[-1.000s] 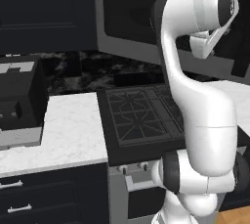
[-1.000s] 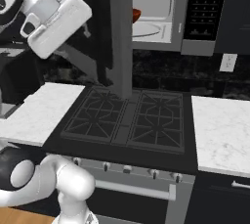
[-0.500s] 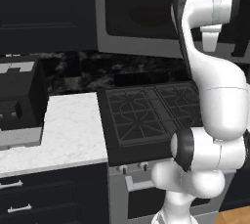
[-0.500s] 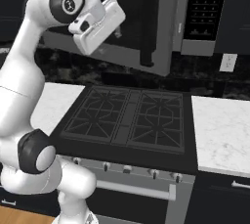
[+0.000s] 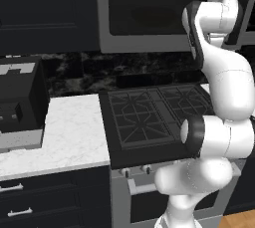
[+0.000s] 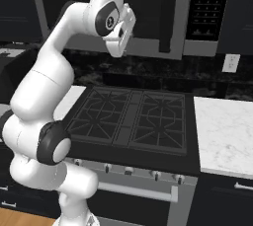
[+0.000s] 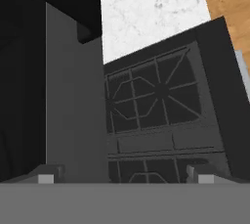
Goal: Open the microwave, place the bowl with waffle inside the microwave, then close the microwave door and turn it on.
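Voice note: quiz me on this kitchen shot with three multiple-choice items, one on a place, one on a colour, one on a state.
1. What sits directly below the microwave?
A. a sink
B. the gas stove
C. a fridge

2. What colour is the countertop right of the stove?
A. white marble
B. red
C. green

3. How does the gripper stand?
A. shut on a bowl
B. shut on a handle
C. open, holding nothing

Answers:
1 B: the gas stove lies under the microwave.
2 A: the countertop is white with grey veining.
3 C: in the hand view the gripper has its fingertips wide apart with nothing between them.
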Controlling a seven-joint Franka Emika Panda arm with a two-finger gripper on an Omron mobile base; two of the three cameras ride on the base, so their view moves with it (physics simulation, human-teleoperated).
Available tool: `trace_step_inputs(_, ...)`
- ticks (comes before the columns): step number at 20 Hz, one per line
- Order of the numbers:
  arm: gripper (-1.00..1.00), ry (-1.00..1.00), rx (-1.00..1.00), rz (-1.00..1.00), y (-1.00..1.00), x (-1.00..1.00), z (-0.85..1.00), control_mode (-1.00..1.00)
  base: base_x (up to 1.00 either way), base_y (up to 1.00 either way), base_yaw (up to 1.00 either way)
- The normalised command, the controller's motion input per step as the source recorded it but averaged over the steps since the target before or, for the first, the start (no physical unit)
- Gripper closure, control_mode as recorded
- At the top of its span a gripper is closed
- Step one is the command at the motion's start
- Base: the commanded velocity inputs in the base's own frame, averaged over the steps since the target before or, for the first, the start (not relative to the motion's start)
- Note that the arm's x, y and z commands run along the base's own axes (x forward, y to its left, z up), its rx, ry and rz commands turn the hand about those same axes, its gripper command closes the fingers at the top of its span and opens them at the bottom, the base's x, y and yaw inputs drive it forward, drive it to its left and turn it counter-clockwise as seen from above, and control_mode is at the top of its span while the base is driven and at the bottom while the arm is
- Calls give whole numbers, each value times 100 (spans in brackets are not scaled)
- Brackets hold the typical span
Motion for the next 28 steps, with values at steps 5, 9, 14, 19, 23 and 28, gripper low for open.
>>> trace_step_inputs(5,-100,0,0,32,-25,100,-8,-100,0,0,0)
trace_step_inputs(9,-100,1,0,26,-29,100,-2,-100,0,0,0)
trace_step_inputs(14,-100,-10,-13,21,1,70,-56,-100,0,0,0)
trace_step_inputs(19,-100,-67,-41,16,55,-97,-99,-100,0,0,0)
trace_step_inputs(23,-100,-78,-44,9,58,-100,-98,-100,0,0,0)
trace_step_inputs(28,-100,-60,-14,0,3,-88,-41,-100,0,0,0)
